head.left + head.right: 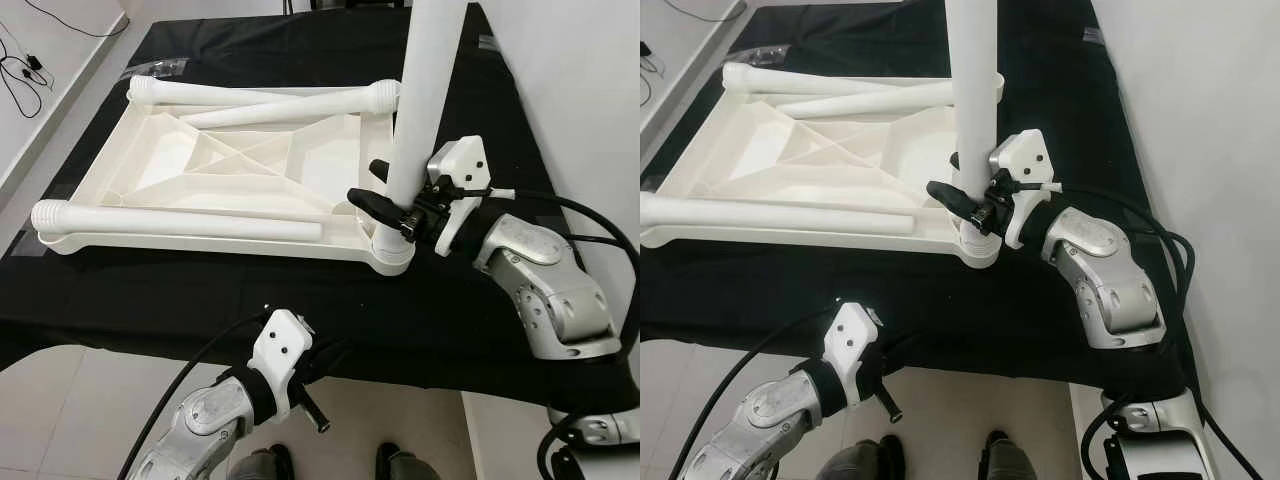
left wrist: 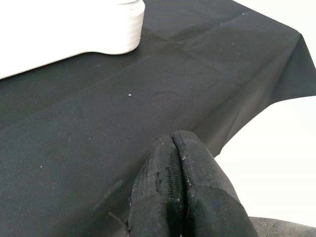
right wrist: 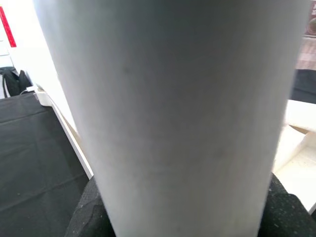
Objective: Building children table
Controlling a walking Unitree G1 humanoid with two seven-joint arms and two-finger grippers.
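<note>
We see black cloth [image 1: 200,310] over work surface, pale tiled floor [image 1: 90,400] below, black cables [image 1: 25,75] by white wall.

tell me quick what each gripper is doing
left gripper: closed, holding nothing, by the black cloth's edge
right gripper: closed on the upright table leg

Both head eyes are looking steeply down, sharing the upturned white tabletop [image 1: 215,170]. The left wrist camera is skimming the black cloth [image 2: 89,128]; the right is pressing close against the upright leg [image 3: 173,113].
</note>
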